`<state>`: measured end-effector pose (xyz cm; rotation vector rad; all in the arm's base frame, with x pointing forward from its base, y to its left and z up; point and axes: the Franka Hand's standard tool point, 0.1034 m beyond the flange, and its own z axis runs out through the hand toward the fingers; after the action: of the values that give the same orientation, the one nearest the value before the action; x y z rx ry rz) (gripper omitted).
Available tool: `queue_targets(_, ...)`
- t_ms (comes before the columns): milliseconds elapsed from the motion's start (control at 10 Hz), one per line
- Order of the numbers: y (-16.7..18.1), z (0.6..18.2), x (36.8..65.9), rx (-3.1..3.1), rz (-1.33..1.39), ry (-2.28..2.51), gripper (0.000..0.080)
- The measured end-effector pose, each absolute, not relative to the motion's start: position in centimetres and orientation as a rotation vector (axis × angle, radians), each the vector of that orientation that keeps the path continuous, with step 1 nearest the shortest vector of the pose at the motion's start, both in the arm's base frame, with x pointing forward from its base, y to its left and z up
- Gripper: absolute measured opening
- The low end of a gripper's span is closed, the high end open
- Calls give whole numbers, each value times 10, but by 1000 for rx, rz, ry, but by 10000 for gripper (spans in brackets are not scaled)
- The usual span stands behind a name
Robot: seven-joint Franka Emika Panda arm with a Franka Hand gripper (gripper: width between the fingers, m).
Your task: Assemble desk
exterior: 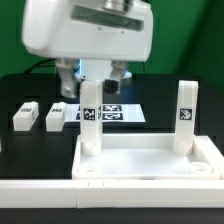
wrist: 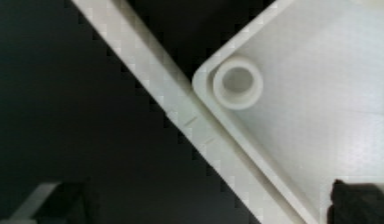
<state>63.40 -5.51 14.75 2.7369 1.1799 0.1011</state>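
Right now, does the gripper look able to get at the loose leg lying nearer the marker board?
Probably yes. The gripper hangs open above the table, and that loose leg lies in the open with nothing over it. The upright leg beside it stands apart.

A bulky white arm (exterior: 88, 28) with a smooth, rounded housing fills the exterior view's top centre. Below it sits a grey gripper (exterior: 93, 84) with a blue patch and light grey fingers (wrist: 47, 205).
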Motion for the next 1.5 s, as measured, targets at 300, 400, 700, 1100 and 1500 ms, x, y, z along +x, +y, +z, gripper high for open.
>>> queue_targets(300,-118,161,587,2858,81,986,648)
queue_targets(400,-133,159,574,2924,72,806,648)
queue_targets(700,-126,157,576,3000,91,520,648)
queue_targets(1100,-136,143,539,3111,55,67,648)
queue_targets(1500,-125,116,506,3132,40,-265,648)
